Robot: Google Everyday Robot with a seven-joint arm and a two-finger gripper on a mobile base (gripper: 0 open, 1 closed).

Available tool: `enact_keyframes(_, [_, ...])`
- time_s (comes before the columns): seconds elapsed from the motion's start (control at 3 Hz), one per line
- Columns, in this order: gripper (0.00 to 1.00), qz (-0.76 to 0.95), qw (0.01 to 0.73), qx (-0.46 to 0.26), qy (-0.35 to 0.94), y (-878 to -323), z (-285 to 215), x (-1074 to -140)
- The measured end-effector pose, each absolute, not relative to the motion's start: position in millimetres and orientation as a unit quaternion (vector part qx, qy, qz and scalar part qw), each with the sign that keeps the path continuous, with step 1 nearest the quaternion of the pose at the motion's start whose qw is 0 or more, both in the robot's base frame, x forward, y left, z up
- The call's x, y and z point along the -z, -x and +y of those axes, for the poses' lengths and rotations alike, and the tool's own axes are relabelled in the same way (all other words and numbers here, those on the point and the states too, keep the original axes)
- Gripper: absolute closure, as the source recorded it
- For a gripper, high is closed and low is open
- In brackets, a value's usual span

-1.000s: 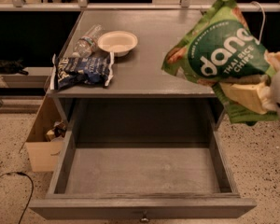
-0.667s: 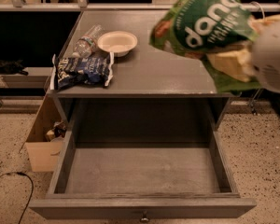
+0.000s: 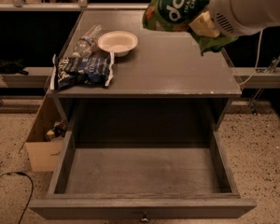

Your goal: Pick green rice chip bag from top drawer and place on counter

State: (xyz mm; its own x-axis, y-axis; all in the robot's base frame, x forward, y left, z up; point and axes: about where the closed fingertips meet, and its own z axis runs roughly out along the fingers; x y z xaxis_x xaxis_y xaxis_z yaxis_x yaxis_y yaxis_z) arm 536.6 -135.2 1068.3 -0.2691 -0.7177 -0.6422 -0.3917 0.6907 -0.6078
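Note:
The green rice chip bag (image 3: pixel 175 7) hangs in the air above the back right part of the counter (image 3: pixel 172 66), partly cut off by the top edge of the view. My gripper (image 3: pixel 201 25) is shut on the bag's lower right side, with the white arm (image 3: pixel 249 6) coming in from the upper right. One cream finger (image 3: pixel 199 22) shows against the bag. The top drawer (image 3: pixel 144 171) is pulled fully out below the counter and its grey bottom is bare.
On the counter's left side lie a dark blue-and-white snack bag (image 3: pixel 81 70), a white bowl (image 3: pixel 117 42) and a plastic water bottle (image 3: pixel 87 41). A cardboard box (image 3: pixel 43 143) stands on the floor left of the drawer. A cable (image 3: pixel 16 176) runs across the floor.
My gripper has carried the green bag up and to the left, from beside the cabinet's right edge to above the back of the counter. The drawer and counter items have not moved.

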Motion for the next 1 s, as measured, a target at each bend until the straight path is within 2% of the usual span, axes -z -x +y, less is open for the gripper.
enact_keyframes(0.33, [1.00, 0.770, 0.490, 0.192, 0.362, -538, -141, -1076])
enact_keyframes(0.67, [1.00, 0.764, 0.510, 0.145, 0.367, -517, -118, -1088])
enact_keyframes(1.0, [1.00, 0.770, 0.510, 0.102, 0.368, -519, -108, -1084])
